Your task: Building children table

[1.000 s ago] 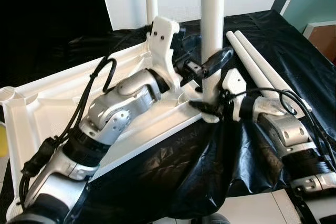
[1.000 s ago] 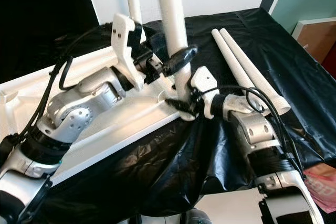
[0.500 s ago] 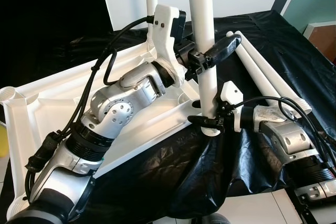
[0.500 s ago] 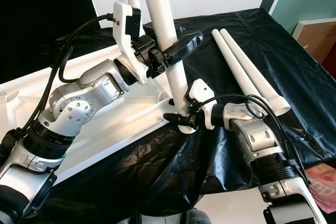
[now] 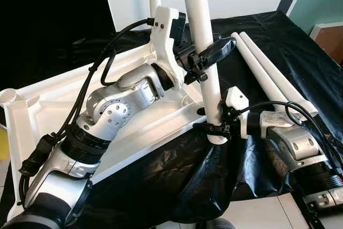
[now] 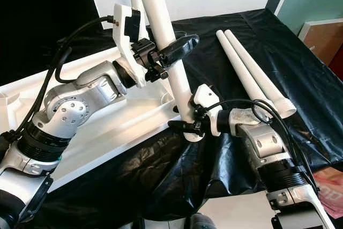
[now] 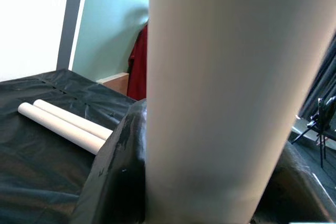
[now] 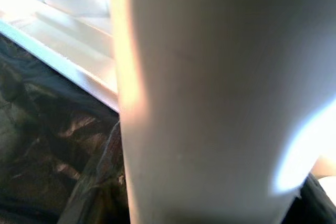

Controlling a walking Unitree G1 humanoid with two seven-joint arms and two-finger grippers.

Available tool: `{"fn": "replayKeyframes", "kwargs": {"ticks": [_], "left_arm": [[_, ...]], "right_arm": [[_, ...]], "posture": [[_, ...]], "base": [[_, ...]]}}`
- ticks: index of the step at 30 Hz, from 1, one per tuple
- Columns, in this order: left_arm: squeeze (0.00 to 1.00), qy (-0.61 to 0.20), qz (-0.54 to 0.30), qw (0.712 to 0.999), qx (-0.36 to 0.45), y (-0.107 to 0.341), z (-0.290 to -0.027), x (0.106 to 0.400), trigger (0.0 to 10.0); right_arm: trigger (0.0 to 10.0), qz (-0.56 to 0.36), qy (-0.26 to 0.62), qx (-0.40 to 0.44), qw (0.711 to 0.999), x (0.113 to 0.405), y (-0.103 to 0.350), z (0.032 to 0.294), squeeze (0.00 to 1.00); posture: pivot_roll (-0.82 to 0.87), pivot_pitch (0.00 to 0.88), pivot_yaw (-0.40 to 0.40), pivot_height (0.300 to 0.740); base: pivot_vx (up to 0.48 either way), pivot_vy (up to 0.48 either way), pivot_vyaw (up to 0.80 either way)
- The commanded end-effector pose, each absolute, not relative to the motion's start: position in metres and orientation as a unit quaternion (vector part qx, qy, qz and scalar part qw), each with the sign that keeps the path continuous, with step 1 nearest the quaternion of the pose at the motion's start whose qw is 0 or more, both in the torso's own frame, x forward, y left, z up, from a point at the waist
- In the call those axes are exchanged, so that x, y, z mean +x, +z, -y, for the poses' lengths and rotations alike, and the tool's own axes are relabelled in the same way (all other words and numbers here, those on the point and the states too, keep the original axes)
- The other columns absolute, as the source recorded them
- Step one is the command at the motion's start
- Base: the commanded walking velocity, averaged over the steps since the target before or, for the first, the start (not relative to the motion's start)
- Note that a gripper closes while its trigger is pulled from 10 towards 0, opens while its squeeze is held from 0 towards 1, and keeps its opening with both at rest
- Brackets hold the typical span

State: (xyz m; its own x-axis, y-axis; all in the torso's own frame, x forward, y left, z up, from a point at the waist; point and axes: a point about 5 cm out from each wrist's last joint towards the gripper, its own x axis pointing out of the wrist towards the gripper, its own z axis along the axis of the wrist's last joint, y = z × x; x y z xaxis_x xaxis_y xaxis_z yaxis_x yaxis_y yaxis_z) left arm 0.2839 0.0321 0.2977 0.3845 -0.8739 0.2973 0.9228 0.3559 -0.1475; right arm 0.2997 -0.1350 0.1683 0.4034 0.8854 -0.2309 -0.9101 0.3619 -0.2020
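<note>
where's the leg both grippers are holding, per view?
Left eye: white table leg, centre, tilted, foot at tabletop corner.
Right eye: same leg, left of centre.
Left wrist: broad pale column, centre-right.
Right wrist: pale column, centre.
Shared landmark: two spare legs on the black sheet.

I see a plain white table leg and white tabletop on a glossy black sheet, beside silver arms with black fingers.

black-covered surface bears white tabletop and two loose legs
</note>
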Motion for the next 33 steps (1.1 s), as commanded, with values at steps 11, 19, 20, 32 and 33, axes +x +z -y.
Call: {"fn": "replayKeyframes", "kwargs": {"ticks": [11, 19, 20, 32, 33], "left_arm": [[0.00, -0.738, 0.136, 0.657, -0.074, 0.321, -0.018, 0.266, 10.0], [0.00, -0.626, 0.124, 0.766, -0.075, 0.343, -0.005, 0.293, 10.0], [0.00, -0.610, 0.126, 0.779, -0.075, 0.345, -0.004, 0.296, 10.0], [0.00, -0.532, 0.130, 0.835, -0.062, 0.349, 0.004, 0.312, 10.0], [0.00, -0.529, 0.131, 0.836, -0.061, 0.350, 0.006, 0.312, 10.0]], "right_arm": [[10.0, 0.013, 0.475, -0.107, 0.874, 0.313, 0.193, 0.139, 1.00], [10.0, 0.053, 0.376, -0.101, 0.919, 0.324, 0.200, 0.130, 0.00], [10.0, 0.056, 0.361, -0.098, 0.926, 0.325, 0.199, 0.128, 0.00], [10.0, 0.088, 0.194, -0.079, 0.974, 0.337, 0.199, 0.095, 0.00], [10.0, 0.094, 0.173, -0.077, 0.977, 0.338, 0.200, 0.091, 0.00]], "posture": [[-0.05, 0.083, 0.007, 0.740], [-0.03, 0.094, 0.018, 0.740], [-0.03, 0.094, 0.018, 0.740], [-0.02, 0.091, 0.028, 0.740], [-0.02, 0.087, 0.029, 0.740]], "base": [[0.000, 0.000, 0.00], [0.000, 0.000, 0.00], [0.000, 0.000, 0.00], [0.000, 0.000, 0.00], [0.000, 0.000, 0.00]]}}
